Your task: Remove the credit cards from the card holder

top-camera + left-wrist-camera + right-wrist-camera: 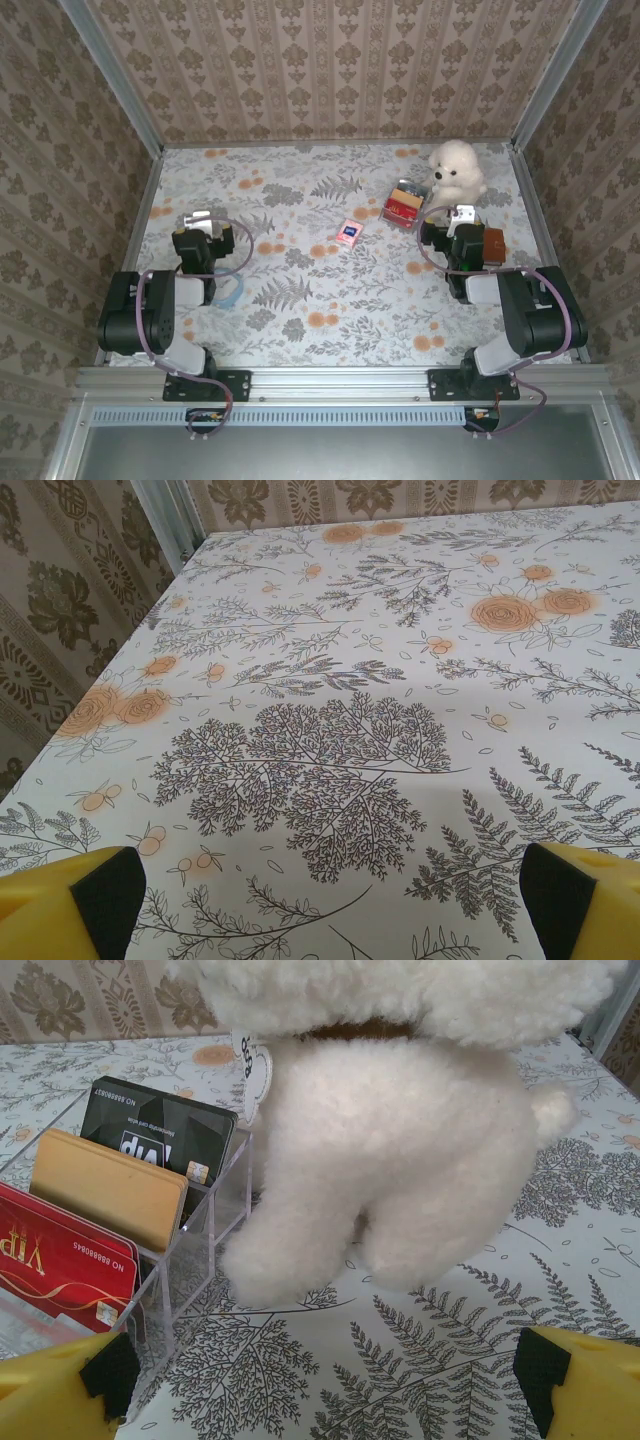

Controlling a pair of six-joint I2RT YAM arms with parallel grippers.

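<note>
Both pincers stand spread. The left gripper [320, 905] hovers over open floral table [330, 630], room all round; the right gripper [320, 1380] faces a white plush toy [400, 1160] close ahead. Just beside the toy, far right, the clear card holder [215, 1215] holds red, tan and black cards [60, 1260] upright.

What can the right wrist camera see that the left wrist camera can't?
Right wrist: a fluffy toy beside the holder, with a black card, tan card and red card standing in it. Left wrist: the far left corner of the table, with its metal post. Both: flowery table, and yellow fingers spread wide, the right gripper in one, the left gripper in the other.
</note>
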